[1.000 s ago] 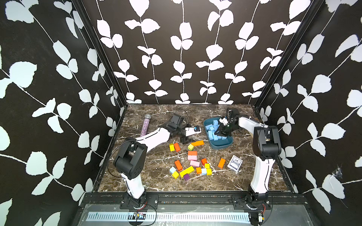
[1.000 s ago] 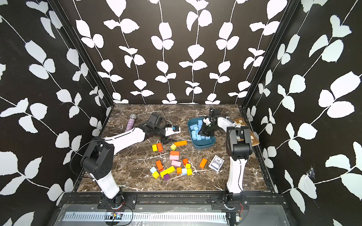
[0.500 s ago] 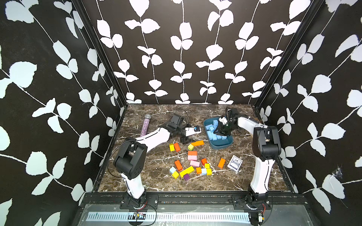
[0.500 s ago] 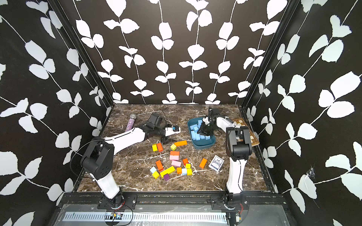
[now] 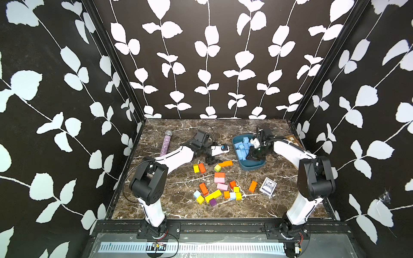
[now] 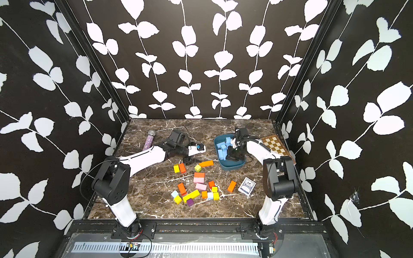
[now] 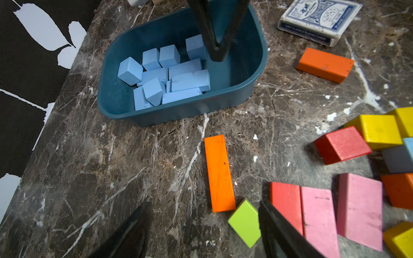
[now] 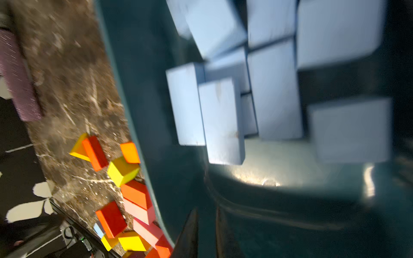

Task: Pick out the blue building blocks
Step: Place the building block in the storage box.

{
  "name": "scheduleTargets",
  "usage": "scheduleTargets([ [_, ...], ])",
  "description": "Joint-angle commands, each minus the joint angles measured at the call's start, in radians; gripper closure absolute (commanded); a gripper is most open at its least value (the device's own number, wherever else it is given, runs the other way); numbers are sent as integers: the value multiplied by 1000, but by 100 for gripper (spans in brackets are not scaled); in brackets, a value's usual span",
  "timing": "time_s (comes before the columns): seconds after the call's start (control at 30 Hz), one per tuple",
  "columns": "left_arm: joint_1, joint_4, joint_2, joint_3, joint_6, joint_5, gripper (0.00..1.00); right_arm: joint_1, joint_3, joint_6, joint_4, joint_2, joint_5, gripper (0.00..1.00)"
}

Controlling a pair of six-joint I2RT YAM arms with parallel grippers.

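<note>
Most blue building blocks (image 7: 190, 80) in teal tray (image 7: 178, 112), two outside

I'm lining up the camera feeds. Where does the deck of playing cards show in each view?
In a top view: card deck toward the front, on the robot's right.
In a top view: card deck, same spot.
Left wrist: card deck, partly cut off by the frame.
Right wrist: not in it.
Shared landmark: lone orange block right beside it.
</note>
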Motion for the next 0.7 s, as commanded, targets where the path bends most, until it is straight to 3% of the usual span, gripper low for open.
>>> scheduleTargets([
  [0.0, 8, -18, -43, -21, 10, 8, 24, 18, -8, 24, 2, 36, 38, 85],
  [0.67, 14, -8, -62, -49, 7, -18, 24, 32, 62, 23, 55, 126, 71, 88],
])
